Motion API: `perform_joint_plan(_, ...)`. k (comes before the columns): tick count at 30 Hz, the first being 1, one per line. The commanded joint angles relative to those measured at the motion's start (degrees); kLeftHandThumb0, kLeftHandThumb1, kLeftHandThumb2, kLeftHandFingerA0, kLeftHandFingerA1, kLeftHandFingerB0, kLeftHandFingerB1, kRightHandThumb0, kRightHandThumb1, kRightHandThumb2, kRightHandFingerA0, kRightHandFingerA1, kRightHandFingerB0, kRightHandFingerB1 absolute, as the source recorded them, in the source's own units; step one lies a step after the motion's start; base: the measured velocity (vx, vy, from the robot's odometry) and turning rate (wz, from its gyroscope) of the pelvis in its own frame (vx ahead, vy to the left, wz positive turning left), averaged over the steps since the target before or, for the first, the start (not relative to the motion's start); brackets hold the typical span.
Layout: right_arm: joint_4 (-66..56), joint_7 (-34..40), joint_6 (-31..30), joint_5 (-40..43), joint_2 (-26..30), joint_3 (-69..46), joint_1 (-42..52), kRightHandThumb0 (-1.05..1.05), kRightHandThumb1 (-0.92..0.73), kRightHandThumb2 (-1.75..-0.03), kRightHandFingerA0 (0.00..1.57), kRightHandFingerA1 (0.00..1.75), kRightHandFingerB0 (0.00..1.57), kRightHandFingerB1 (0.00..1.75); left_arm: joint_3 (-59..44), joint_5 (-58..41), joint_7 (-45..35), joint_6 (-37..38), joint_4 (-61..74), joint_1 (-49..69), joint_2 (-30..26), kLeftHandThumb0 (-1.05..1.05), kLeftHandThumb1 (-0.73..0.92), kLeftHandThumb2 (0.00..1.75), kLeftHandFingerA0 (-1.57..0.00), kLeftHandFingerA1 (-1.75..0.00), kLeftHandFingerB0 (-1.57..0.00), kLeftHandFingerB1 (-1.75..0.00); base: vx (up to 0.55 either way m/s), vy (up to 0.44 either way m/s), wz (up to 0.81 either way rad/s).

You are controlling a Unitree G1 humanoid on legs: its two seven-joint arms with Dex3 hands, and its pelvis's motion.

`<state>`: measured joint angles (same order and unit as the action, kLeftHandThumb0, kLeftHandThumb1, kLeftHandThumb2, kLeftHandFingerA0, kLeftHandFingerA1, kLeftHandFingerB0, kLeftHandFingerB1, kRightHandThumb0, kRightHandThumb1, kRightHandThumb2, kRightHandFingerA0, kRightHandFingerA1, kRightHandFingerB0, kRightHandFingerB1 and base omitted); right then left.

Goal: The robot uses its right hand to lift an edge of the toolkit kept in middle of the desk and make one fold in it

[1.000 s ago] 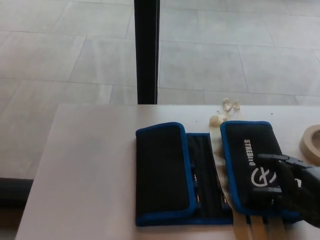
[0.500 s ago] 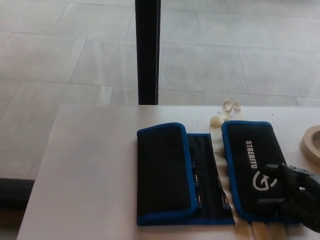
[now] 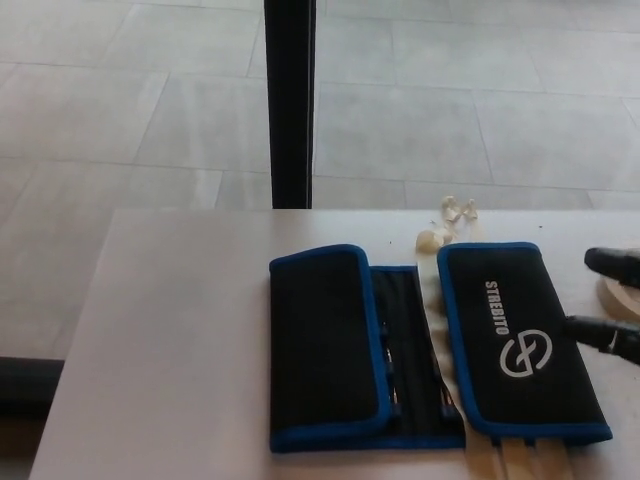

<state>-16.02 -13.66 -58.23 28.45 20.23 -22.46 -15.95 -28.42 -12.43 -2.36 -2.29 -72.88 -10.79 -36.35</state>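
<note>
Two black fingertips of the right hand (image 3: 612, 300) poked in from the frame's 3 o'clock edge in the head view, spread apart and gripping nothing; the lower tip lay just off the toolkit's right border, and I could not tell whether it touched. No left hand showed.

One black fabric toolkit with blue piping (image 3: 430, 345) lay flat on the pale grey desk (image 3: 170, 340), from mid-desk toward 4 o'clock. It showed three parts: a closed flap (image 3: 322, 345) at its 9 o'clock side, a narrow open middle strip (image 3: 412, 350) with dark tool slots, and a second panel (image 3: 520, 340) at its 3 o'clock side, printed with white lettering and a round white logo. That panel lay flat, printed face up.

Cream-coloured pieces (image 3: 447, 225), too small to count or identify, sat clustered at the toolkit's 12 o'clock edge. One beige tape roll (image 3: 622, 295) sat at the desk's 3 o'clock edge, partly hidden behind the upper fingertip. Beyond the desk, at 12 o'clock, one black upright post (image 3: 290, 100) rose over the grey tiled floor (image 3: 480, 110).
</note>
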Motion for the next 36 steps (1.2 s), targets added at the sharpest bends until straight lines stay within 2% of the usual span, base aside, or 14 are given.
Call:
perform_joint_plan(1, -1.05, 0.82, -6.17, 4.77, 4.18, -8.53, -3.66, -0.52, -0.74, -0.62, 0.52, 0.50, 0.37, 0.40, -0.75, -0.90, -0.09, -0.54, -0.33, 0.00, -1.03, -0.90, 0.91, 0.73, -0.48, -0.67, -0.36, -0.53, 0.00, 0.000, 0.00)
perform_joint_plan(10, 20.15, 4.39, 14.64, -2.95, 9.96, -24.73, 0.10, -0.46, -0.71, -0.61, 0.51, 0.46, 0.35, 0.38, -1.00, -0.91, 0.34, -0.43, -0.42, 0.32, -0.36, -0.82, 0.72, 1.13, -0.48, -0.70, -0.35, -0.60, 0.00, 0.000, 0.00)
perform_joint_plan(12, 29.76, 8.60, 21.78, -3.06, 10.37, -31.07, -0.67, -0.56, -0.64, -0.59, 0.68, 0.54, 0.51, 0.43, -1.20, -1.11, 0.21, -0.13, -0.30, 0.52, -0.21, -0.86, 0.92, 0.73, -0.47, -0.66, -0.35, -0.52, 0.00, 0.000, 0.00)
perform_joint_plan(13, 32.49, 10.41, 23.91, -2.41, 10.04, -33.81, -0.90, -0.60, -0.52, -0.91, 0.60, 0.67, 0.39, 0.57, -1.42, -1.32, 0.07, 0.11, -0.25, 0.69, -0.14, -0.85, 0.92, 0.72, -0.48, -0.66, -0.37, -0.52, 0.00, 0.000, 0.00)
perform_joint_plan(14, 34.02, 11.24, 26.23, -2.03, 9.64, -35.94, -0.13, -0.62, -0.66, -0.60, 0.68, 0.59, 0.45, 0.45, -1.45, -1.34, 0.24, 0.11, -0.16, 0.77, -0.10, -0.85, 0.92, 0.72, -0.50, -0.65, -0.37, -0.51, 0.00, 0.000, 0.00)
perform_joint_plan(18, 42.47, 14.06, 32.65, -2.30, 10.64, -39.95, 0.88, -0.74, -0.57, -0.94, 0.59, 0.71, 0.25, 0.56, -1.67, -1.54, 0.60, 0.05, -0.25, 1.04, 0.24, -0.85, 0.92, 0.72, -0.51, -0.64, -0.38, -0.50, 0.00, 0.000, 0.00)
perform_joint_plan(19, 46.40, 17.77, 34.49, -0.34, 10.35, -43.82, 0.40, -0.66, -0.66, -0.60, 0.73, 0.76, 0.59, 0.66, -1.67, -1.52, 0.78, 0.02, -0.23, 1.16, 0.30, -0.81, 0.73, 1.12, -0.50, -0.68, -0.37, -0.58, 0.00, 0.000, 0.00)
perform_joint_plan(20, 52.07, 20.62, 37.85, 1.23, 10.69, -46.81, 0.42, -0.66, -0.65, -0.60, 0.81, 0.77, 0.69, 0.71, -1.53, -1.38, 0.22, 0.69, -0.19, 1.78, 0.47, -0.89, 0.78, 0.90, -0.50, -0.66, -0.35, -0.53, 0.00, 0.000, 0.00)
perform_joint_plan(22, 57.74, 21.97, 42.69, 2.17, 10.57, -48.54, 1.48, -0.64, -0.52, -0.92, 0.67, 0.80, 0.37, 0.73, -1.64, -1.45, 0.69, 0.65, -0.27, 1.79, 0.69, -0.81, 0.74, 1.13, -0.51, -0.69, -0.37, -0.59, 0.00, 0.000, 0.00)
perform_joint_plan(27, 60.28, 26.04, 47.80, 3.64, 6.34, -51.42, 2.00, -0.57, -0.71, -0.61, 0.62, 0.91, 0.28, 0.59, -1.38, -1.15, 1.10, 0.33, -0.46, 1.56, 0.72, -0.85, 0.92, 0.73, -0.54, -0.63, -0.41, -0.50, 0.00, 0.000, 0.00)
perform_joint_plan(28, 61.83, 27.43, 49.29, 3.35, 5.97, -51.51, 1.93, -0.58, -0.71, -0.61, 0.62, 0.93, 0.29, 0.64, -1.42, -1.19, 1.16, 0.38, -0.51, 1.56, 0.75, -0.81, 0.74, 1.13, -0.54, -0.69, -0.40, -0.59, 0.00, 0.000, 0.00)
perform_joint_plan(30, 62.48, 28.46, 49.40, 3.60, 5.78, -52.11, 1.75, -0.58, -0.72, -0.61, 0.67, 0.97, 0.21, 0.61, -1.40, -1.20, 0.94, 0.52, -0.44, 1.47, 0.78, -0.82, 0.74, 1.14, -0.54, -0.70, -0.41, -0.59, 0.00, 0.000, 0.00)
perform_joint_plan(31, 63.21, 29.03, 49.72, 4.12, 5.54, -52.77, 1.71, -0.57, -0.73, -0.61, 0.69, 1.12, 0.20, 0.67, -1.82, -1.64, 0.79, 0.44, -0.48, 1.34, 0.84, -0.86, 0.92, 0.72, -0.54, -0.65, -0.41, -0.51, 0.00, 0.000, 0.00)
perform_joint_plan(36, 66.28, 28.09, 50.43, 5.89, 4.95, -54.69, 2.34, -0.59, -0.77, -0.63, 0.65, 1.15, 0.37, 0.87, -1.78, -1.58, 1.55, 0.50, -0.58, 1.37, 1.49, -0.80, 0.73, 1.13, -0.53, -0.70, -0.41, -0.60, 0.00, 0.000, 0.00)
